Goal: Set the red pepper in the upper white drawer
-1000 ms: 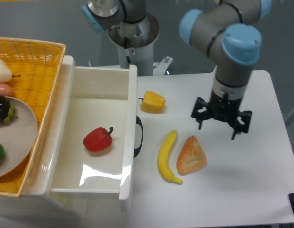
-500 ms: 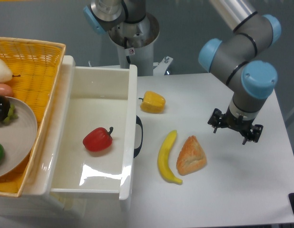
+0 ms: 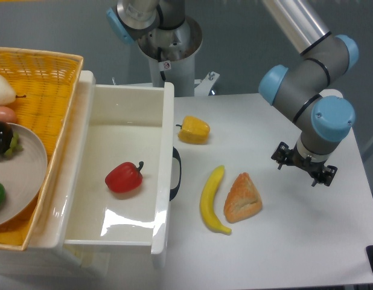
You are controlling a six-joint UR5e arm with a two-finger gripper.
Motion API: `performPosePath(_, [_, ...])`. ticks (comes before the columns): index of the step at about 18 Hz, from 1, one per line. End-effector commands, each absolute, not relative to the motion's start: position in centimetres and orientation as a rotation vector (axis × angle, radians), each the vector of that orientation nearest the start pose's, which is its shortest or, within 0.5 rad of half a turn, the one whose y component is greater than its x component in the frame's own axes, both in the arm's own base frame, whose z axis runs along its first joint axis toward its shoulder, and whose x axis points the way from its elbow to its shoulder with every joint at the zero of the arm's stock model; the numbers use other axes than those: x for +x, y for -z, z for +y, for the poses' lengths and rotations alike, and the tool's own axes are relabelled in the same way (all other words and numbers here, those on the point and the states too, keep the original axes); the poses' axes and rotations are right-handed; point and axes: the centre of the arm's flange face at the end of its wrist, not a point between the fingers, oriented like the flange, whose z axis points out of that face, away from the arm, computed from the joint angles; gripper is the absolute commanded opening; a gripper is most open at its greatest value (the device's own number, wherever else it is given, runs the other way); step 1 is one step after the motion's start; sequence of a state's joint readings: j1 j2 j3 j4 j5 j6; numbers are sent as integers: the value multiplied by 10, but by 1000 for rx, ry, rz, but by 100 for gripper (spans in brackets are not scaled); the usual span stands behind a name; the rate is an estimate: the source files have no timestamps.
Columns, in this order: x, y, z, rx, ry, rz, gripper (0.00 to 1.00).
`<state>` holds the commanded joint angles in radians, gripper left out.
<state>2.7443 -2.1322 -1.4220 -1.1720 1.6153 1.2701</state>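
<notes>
The red pepper (image 3: 123, 177) lies on the floor of the upper white drawer (image 3: 164, 130), near its middle, stem pointing right. The drawer is pulled open with its dark handle (image 3: 176, 174) facing the table. My gripper (image 3: 303, 168) hangs over the right side of the table, well away from the drawer. Its fingers are spread and hold nothing.
A yellow-orange pepper (image 3: 194, 129), a banana (image 3: 212, 199) and a triangular pastry (image 3: 241, 197) lie on the table between the drawer and the gripper. A yellow wicker basket (image 3: 44, 84) with a plate and other food sits left of the drawer. The arm's base (image 3: 170, 45) stands behind.
The gripper has moved right and slightly down the frame, away from the drawer, and the arm has swung with it. The red pepper has stayed still in the drawer.
</notes>
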Motion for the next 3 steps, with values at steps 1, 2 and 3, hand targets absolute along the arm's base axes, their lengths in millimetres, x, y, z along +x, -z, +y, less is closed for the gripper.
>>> performPosePath(1, [-581,-264,384,-3184,-6,154,100])
performPosePath(2, [-581,-264,383,-3184,-4,154,100])
performPosePath(3, [-581,-264,383,-3184,-4,152,100])
